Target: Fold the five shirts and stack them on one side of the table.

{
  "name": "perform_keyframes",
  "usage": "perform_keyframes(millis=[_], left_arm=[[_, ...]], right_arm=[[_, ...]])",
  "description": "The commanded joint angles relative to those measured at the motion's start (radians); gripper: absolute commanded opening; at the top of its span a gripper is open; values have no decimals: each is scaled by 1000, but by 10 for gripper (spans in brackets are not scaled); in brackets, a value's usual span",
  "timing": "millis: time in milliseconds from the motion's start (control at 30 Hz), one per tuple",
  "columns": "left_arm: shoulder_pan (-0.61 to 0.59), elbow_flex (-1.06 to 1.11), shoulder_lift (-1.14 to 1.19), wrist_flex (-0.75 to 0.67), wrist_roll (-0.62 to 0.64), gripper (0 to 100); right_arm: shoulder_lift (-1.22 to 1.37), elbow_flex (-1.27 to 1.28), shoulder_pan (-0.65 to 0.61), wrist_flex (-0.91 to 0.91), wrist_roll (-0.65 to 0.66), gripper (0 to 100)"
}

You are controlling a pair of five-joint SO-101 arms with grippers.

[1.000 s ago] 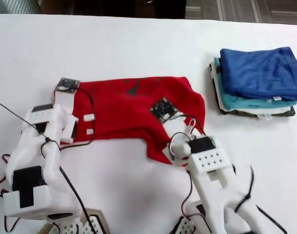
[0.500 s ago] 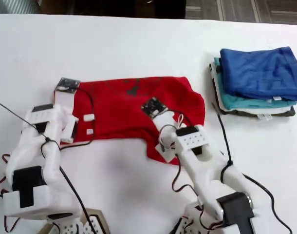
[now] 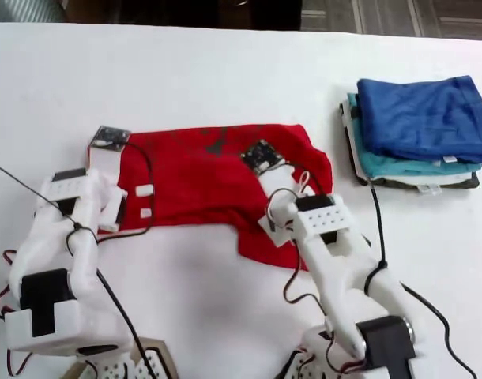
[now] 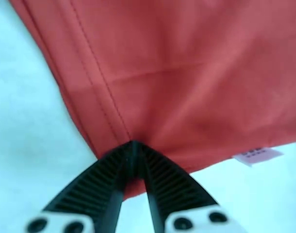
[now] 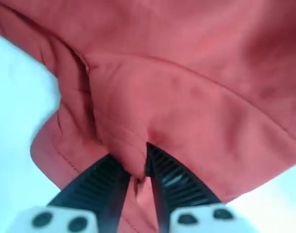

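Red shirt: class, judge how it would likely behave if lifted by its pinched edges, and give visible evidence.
Probably floppy: the red shirt bunches into a soft fold where the right gripper pinches it. Likely to sag between grips, since it lies limp and creased. Seemingly light: the left gripper holds a thin hem.

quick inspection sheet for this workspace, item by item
surface: white table, smooth
job's things: red shirt spread mid-table, rumpled at one end; stack of folded shirts, blue on top, lying apart from it
clutter: nothing seen
grippers: left gripper shut on red shirt's hem; right gripper shut on a pinched fold of it
cables: black cable lies across red shirt
surroundings: dark floor beyond table's far edge
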Motion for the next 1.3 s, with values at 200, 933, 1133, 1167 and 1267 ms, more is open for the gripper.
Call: perform_keyframes(millis=[200,933,1133,1167,1267], left_arm=[[-18,1,-20,-23,-6,27],[-18,1,-20,-23,-8,27],[-18,1,-20,-23,-8,27],[-18,1,-20,-23,-8,27],[-18,1,-20,-23,-8,27]], right_arm=[[-311,-40,-21,189,60,20],[-183,17,-79,199,64,133],[-325,-345,-51,519,64,144],[-344,-391,-51,530,64,136],[-371,-453,-51,496,63,122]])
